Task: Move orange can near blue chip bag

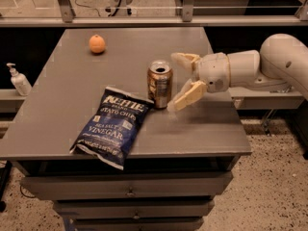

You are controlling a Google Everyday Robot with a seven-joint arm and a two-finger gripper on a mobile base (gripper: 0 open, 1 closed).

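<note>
Furthest left, a white pump bottle (19, 79) stands on a low ledge beside the grey table (62, 93), off its surface. On the table's far left part lies a round orange fruit (97, 44), well apart from everything else.

Nearer the front edge, the blue chip bag (115, 126) lies flat and slightly askew, its white "Kettle" and "Vinegar" lettering facing up and its lower corner reaching the table's front edge. Its upper right corner comes right up to the base of the orange can (160, 84), which stands upright near the middle of the table, silver top up; whether bag and can actually touch cannot be told.

Just right of the can is the gripper (173, 82), its two tan fingers (188, 94) spread wide apart, one raised behind the can's top and one angled down toward the can's base. It holds nothing. The lower fingertip lies very close to the can's foot, and contact there is unclear. The white arm (250, 69) stretches in from the right edge, level above the tabletop.
</note>
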